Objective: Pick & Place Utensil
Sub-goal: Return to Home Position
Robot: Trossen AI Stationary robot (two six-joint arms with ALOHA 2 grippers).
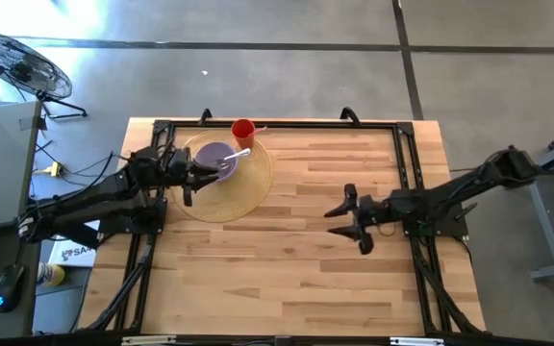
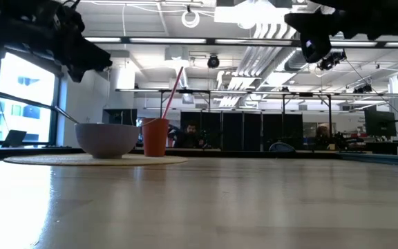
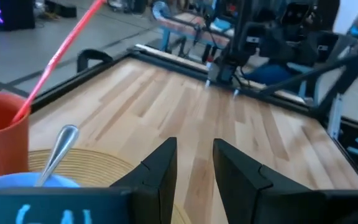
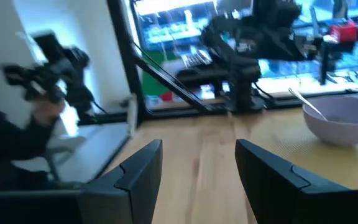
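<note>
Left gripper (image 3: 194,148) hovers by the purple bowl (image 2: 106,142), fingers apart, holding nothing. Right gripper (image 4: 197,152) hangs mid-table, half open, empty. Silver spoon (image 3: 59,149) rests in the bowl, pink straw (image 2: 173,93) stands in the orange cup (image 2: 154,137) on the brown mat (image 1: 248,192). Placing looks done; only parking both arms seems left.

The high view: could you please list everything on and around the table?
table: one, light wood, centre.
table mat: one, tan, table's far-left part.
bowl: one, purple, on the mat.
spoon: one, silver, in the bowl.
cup: one, orange, on the mat beside the bowl.
straw: one, pink, in the cup.
fan: one, black, floor past the far-left corner.
left gripper: one, dark, over the mat, jaws open.
right gripper: one, dark, over the table's right half, jaws open.
</note>
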